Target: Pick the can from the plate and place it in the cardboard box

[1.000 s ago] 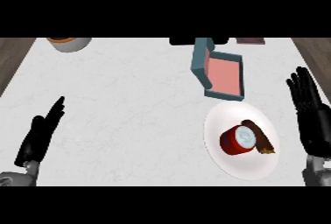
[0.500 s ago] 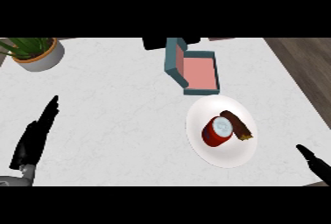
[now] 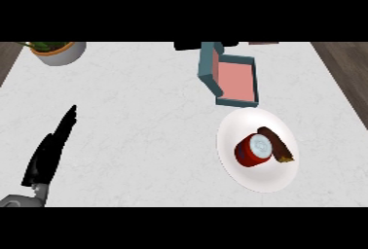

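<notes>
A red can (image 3: 254, 149) with a pale lid stands upright on the white plate (image 3: 248, 127) at the right of the counter, a brown item (image 3: 279, 145) touching its right side. Just beyond the plate sits the box (image 3: 234, 80), teal outside and pink inside, its open side up. My left hand (image 3: 49, 152) stands at the lower left with straight fingers pointing up the counter, far from the plate and holding nothing. My right hand does not show in the head view.
A potted plant (image 3: 56, 49) in a pale pot stands at the far left corner. Dark objects (image 3: 190, 45) sit at the far edge behind the box. The counter's right edge (image 3: 343, 87) meets wooden floor.
The right hand has left the view at the lower right. The view has shifted, so plate, can and box sit a little more to the right; the left hand keeps its pose.
</notes>
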You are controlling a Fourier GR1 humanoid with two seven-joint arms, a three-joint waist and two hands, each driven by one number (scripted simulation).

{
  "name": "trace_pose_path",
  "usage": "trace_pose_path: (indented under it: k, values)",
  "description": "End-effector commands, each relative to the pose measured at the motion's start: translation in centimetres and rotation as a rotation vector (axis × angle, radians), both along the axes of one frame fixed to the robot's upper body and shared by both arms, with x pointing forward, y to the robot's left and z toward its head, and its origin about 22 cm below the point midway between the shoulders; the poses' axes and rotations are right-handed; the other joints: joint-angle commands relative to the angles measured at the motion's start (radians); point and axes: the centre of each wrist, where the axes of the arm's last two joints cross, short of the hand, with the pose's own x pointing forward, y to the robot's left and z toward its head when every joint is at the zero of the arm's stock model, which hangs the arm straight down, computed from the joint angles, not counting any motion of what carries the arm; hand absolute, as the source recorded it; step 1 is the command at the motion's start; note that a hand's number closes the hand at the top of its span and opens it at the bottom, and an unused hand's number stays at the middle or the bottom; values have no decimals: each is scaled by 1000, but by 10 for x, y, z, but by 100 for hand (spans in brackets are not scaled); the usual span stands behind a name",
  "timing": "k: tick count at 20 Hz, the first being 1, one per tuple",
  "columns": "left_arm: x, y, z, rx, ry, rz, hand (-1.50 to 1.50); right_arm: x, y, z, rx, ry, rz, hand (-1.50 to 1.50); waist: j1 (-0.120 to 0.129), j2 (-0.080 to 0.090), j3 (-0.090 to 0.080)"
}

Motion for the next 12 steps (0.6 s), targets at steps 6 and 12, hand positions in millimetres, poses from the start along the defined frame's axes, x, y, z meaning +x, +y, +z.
trace_pose_path:
  k: [6, 12]
  values:
    - [14, -19, -5, 9, -19, -76, 0, -64, 113, 19, -2, 162, -69, -150, 70, 21, -6]
    - [26, -22, 6, 17, -40, -124, 0, -88, 145, 42, 39, 271, -168, -150, 110, 36, -6]
